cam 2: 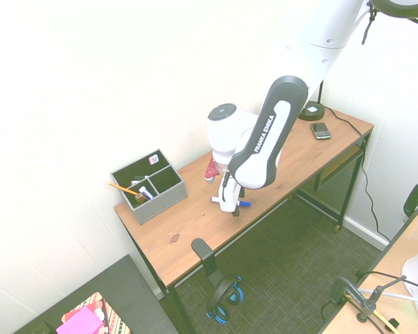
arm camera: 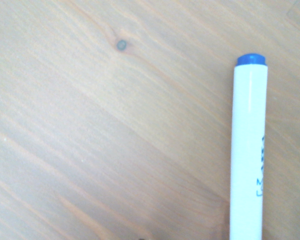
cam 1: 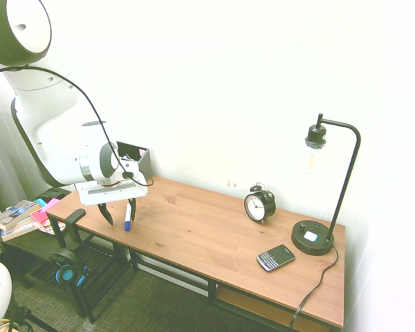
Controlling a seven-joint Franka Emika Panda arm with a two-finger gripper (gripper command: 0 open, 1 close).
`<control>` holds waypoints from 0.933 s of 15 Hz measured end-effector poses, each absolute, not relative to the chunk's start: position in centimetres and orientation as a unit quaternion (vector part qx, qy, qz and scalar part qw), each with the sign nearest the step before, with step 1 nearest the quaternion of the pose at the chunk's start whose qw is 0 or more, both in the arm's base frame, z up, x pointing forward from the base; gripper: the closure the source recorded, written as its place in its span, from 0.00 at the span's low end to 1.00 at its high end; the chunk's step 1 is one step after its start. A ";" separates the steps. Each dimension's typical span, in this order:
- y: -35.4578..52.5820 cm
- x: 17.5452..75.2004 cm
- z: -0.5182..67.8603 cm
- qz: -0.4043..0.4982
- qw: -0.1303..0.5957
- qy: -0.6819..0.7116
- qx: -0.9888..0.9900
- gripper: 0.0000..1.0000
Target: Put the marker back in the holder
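Marker (cam 1: 128,216) lies on the desk (cam 1: 214,235) at left of the first exterior view, between my spread fingers (cam 1: 105,213), not yet gripped. Behind it, at upper left, the holder (cam 1: 134,156) waits; grasping, lifting and dropping in all remain, I judge.

Tool (cam 1: 119,211) pointing down over the surface's (cam 1: 214,238) left end, fingers spread either side of the marker (cam 1: 128,216) lying there. Grey holder (cam 1: 135,158) just behind. Alarm clock (cam 1: 259,204), phone (cam 1: 275,257) and lamp (cam 1: 318,207) toward the right.
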State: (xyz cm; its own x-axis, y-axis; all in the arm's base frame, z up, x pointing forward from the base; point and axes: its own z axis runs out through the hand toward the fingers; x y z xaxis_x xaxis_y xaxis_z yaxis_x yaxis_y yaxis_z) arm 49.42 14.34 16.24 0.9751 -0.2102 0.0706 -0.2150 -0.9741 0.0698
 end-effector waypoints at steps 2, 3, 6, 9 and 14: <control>14.5 49.6 16.1 0.030 0.037 -0.109 0.993 1.00; 14.5 49.6 15.9 0.029 0.037 -0.110 0.993 1.00; 13.9 49.6 15.5 0.025 0.040 -0.115 0.992 1.00; 13.9 49.6 15.4 0.023 0.037 -0.120 0.992 1.00; 13.7 49.6 15.5 0.016 0.028 -0.152 0.988 1.00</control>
